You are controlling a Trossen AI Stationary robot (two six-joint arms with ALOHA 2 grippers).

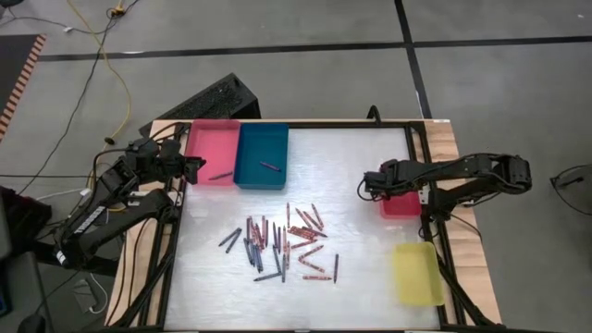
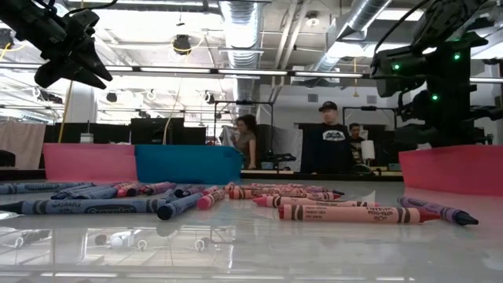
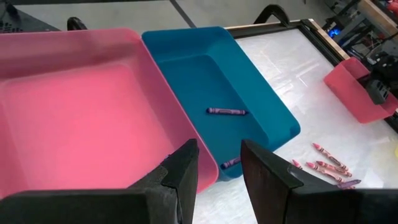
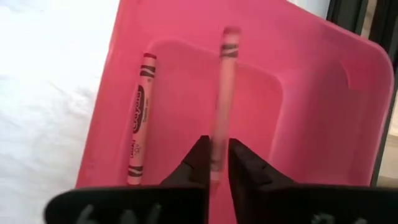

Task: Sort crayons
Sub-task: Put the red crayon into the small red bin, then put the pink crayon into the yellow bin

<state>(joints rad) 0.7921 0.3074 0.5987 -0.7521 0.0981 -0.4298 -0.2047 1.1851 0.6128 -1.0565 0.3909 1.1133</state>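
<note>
Several crayons (image 1: 287,240), red, pink, grey-blue and dark, lie scattered flat on the table's middle. My right gripper (image 4: 216,155) points steeply down over the red tray (image 4: 298,93). A blurred pink-red crayon (image 4: 222,93) lies roughly level in the narrow gap between its slightly parted fingers. Another red crayon (image 4: 138,118) lies flat on that tray's floor. My left gripper (image 3: 221,174) hangs open and empty above the left side of the pink tray (image 3: 74,106). A purple crayon (image 3: 227,111) lies in the blue tray. My right gripper has the crayon's near end (image 4: 214,163) between its fingertips, coming from above. The crayon shows blurred while the fingers and tray are sharp, so I cannot tell whether the fingers touch it. Its far end (image 4: 230,37) points out over the red tray.
A yellow tray (image 1: 418,273) sits at the table's near right, in front of the red tray. The pink tray (image 1: 213,148) holds one crayon (image 1: 220,175). A black frame (image 1: 435,231) borders the table. People stand in the room beyond the far edge.
</note>
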